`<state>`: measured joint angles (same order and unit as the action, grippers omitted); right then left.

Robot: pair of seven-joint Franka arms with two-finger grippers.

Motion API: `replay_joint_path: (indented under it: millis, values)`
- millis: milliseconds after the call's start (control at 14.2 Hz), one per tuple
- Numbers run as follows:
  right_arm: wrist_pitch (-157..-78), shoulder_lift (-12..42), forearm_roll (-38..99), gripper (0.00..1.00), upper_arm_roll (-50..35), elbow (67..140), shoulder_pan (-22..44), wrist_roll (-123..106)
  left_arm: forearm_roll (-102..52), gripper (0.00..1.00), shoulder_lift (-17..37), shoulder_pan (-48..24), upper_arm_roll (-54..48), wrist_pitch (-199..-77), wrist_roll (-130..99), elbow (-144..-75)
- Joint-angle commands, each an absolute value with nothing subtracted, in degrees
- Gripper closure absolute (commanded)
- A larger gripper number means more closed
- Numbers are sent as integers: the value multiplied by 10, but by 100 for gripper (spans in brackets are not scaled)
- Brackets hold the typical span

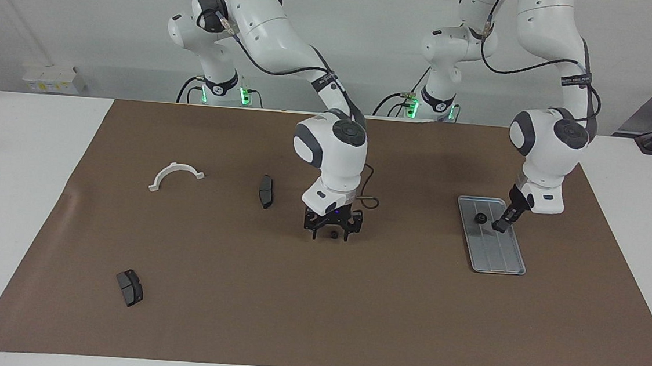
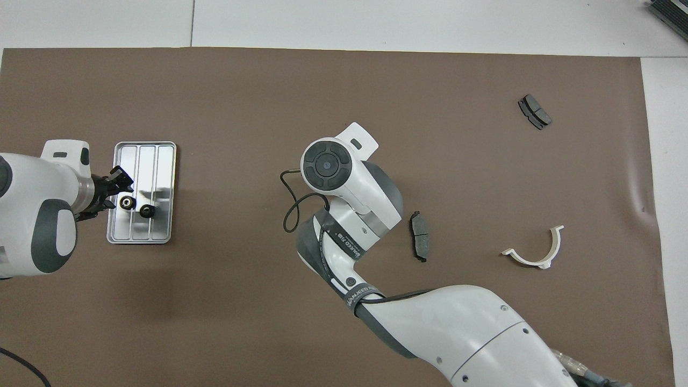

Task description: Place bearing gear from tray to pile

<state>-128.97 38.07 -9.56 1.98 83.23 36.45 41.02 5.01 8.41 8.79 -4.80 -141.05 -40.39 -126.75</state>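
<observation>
The silver tray [image 1: 497,257] lies toward the left arm's end of the table; it also shows in the overhead view [image 2: 161,156]. Two small black bearing gears [image 2: 127,202] [image 2: 146,211] sit in it. In the facing view one gear [image 1: 481,218] shows beside the left gripper [image 1: 502,225], whose tips hide the other. The left gripper [image 2: 119,192] is low over the tray, fingers apart, at the nearer gear. The right gripper [image 1: 330,234] is open at the mat's middle, fingers down on either side of a small black gear [image 1: 334,234]. In the overhead view its own arm hides it.
A dark brake pad [image 1: 266,190] lies beside the right gripper, toward the right arm's end. A white half-ring clamp [image 1: 176,175] lies farther toward that end. A second brake pad [image 1: 130,287] lies far from the robots. A brown mat [image 1: 315,322] covers the table.
</observation>
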Motion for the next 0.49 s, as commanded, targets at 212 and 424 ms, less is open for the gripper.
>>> replay_joint_path:
  millis: [212,424]
  values:
    - [-1338,350,-87,43,11,900,363,422,47,45,71,91,-48,-1452,-436,-1310]
    - [-1363,354,-87,50,11,910,366,425,47,46,71,91,-48,-1455,-433,-1316]
